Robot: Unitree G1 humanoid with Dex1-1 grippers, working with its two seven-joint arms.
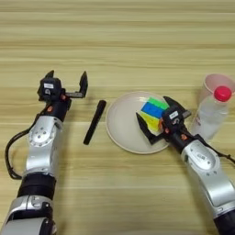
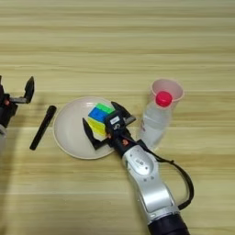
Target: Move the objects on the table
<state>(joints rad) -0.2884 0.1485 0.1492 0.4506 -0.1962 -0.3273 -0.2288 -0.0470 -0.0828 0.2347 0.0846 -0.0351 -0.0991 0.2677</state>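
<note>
Along the bottom of the frame two silver arms rise from the lower corners over the table [image 1: 119, 36]. The right gripper [image 1: 156, 120], right of centre, reaches over the right side of the round cream plate [image 1: 123, 124] with its black fingers spread on either side of the small blue-yellow-green block [image 1: 153, 113]; one finger lies at the block's lower left, the other at its upper right, and whether they press on the block or merely flank it cannot be told. The block sits on the plate's right half, green corner farthest up. Left of the plate, apart from its rim, the slim black marker pen [image 1: 94, 122] lies slanted on the wood, upper end tilted toward the right. Farther up on the left side, the left gripper [image 1: 67, 80] hovers with its two fingers spread wide and nothing between them, just up and left of the pen's top end. At the right edge the clear red-capped plastic bottle [image 1: 211, 114] stands upright, and a pale pink cup [image 2: 167, 91] stands just behind it.
</note>
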